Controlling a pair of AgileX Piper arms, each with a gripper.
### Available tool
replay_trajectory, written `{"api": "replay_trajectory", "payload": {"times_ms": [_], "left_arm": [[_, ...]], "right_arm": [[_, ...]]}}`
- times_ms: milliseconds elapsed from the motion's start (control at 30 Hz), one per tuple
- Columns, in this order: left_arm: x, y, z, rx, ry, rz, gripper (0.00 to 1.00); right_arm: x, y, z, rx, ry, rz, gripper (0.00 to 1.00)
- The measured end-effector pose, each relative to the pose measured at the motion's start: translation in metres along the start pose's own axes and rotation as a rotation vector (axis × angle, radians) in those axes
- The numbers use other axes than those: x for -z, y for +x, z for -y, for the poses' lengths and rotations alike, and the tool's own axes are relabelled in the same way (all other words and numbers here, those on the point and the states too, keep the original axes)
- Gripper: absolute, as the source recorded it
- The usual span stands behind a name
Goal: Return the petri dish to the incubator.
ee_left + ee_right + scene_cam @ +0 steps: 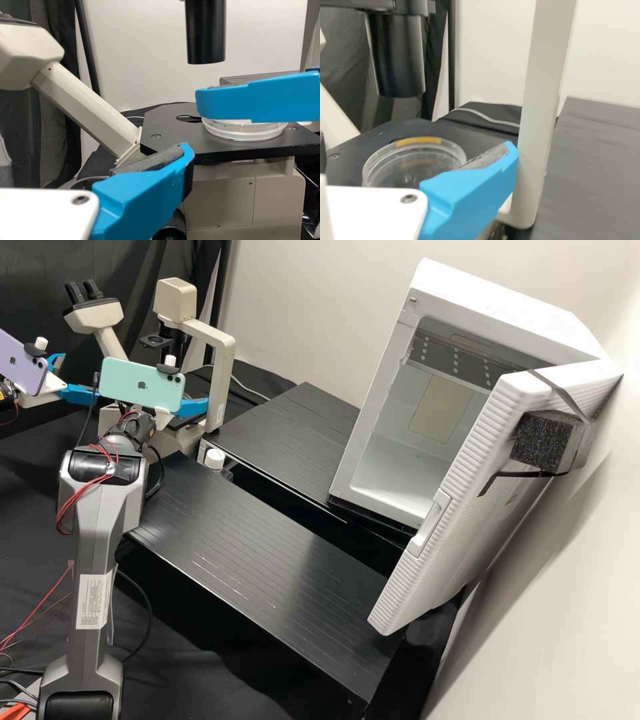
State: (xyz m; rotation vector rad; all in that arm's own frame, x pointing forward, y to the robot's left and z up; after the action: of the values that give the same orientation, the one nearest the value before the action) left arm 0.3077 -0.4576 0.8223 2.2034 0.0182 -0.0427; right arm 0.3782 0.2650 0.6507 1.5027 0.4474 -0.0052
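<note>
Petri dish (243,132) lies flat on the black microscope stage (167,129); I judge the step in hand to be the pick-up, with the trip to the incubator (490,305) wholly ahead.

Right gripper (419,150) stands open at the dish; one blue finger (472,192) overlaps the near side of the dish in its wrist view, and a dark sliver at that view's edge is probably its partner; I read the dish as lying between them, unclamped; whether either finger touches the wall of the dish I cannot tell. Left gripper (81,378) is also open, its fingers well apart, nothing held; it hangs near the eyepiece side of the microscope and seems to have no part in this step.

Incubator door (490,460) is swung wide, so I expect no door work before placing; the incubator stands beyond the bench (267,560).

Next move, as I judge it: centre the right gripper on the dish, settle low enough to catch its side, close gently, lift level; a high or lopsided grip may take the lid alone or skid the dish across the stage; on the way out I want clearance from the condenser (205,32) above and the pillar (540,95) beside it.
</note>
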Motion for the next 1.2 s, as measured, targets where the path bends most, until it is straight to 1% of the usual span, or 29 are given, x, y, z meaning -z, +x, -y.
{"api": "replay_trajectory", "payload": {"times_ms": [67, 233, 333, 433, 533, 700, 733, 867, 967, 1067, 1200], "left_arm": [[0.0, 0.0, 0.0, 0.0, 0.0, 0.0, 1.0], [0.0, 0.0, 0.0, 0.0, 0.0, 0.0, 1.0], [0.0, 0.0, 0.0, 0.0, 0.0, 0.0, 1.0], [0.0, 0.0, 0.0, 0.0, 0.0, 0.0, 1.0], [0.0, 0.0, 0.0, 0.0, 0.0, 0.0, 1.0], [0.0, 0.0, 0.0, 0.0, 0.0, 0.0, 1.0], [0.0, 0.0, 0.0, 0.0, 0.0, 0.0, 1.0], [0.0, 0.0, 0.0, 0.0, 0.0, 0.0, 1.0], [0.0, 0.0, 0.0, 0.0, 0.0, 0.0, 1.0], [0.0, 0.0, 0.0, 0.0, 0.0, 0.0, 1.0], [0.0, 0.0, 0.0, 0.0, 0.0, 0.0, 1.0]], "right_arm": [[0.003, 0.002, -0.001, -0.012, -0.011, -0.007, 1.0], [0.003, 0.009, 0.0, -0.02, -0.009, -0.002, 1.0], [0.0, 0.014, 0.004, -0.016, 0.005, 0.012, 1.0], [-0.002, 0.017, 0.008, -0.01, 0.007, 0.021, 1.0], [-0.003, 0.02, 0.009, -0.007, 0.026, 0.031, 1.0], [0.002, 0.024, 0.008, -0.003, 0.042, 0.026, 1.0], [0.002, 0.026, 0.008, -0.006, 0.041, 0.026, 1.0], [0.003, 0.031, 0.009, -0.016, 0.017, 0.032, 1.0], [-0.001, 0.034, 0.014, -0.011, 0.013, 0.048, 1.0], [-0.006, 0.036, 0.02, 0.009, 0.019, 0.069, 1.0], [-0.008, 0.037, 0.024, 0.026, 0.021, 0.078, 1.0]]}}
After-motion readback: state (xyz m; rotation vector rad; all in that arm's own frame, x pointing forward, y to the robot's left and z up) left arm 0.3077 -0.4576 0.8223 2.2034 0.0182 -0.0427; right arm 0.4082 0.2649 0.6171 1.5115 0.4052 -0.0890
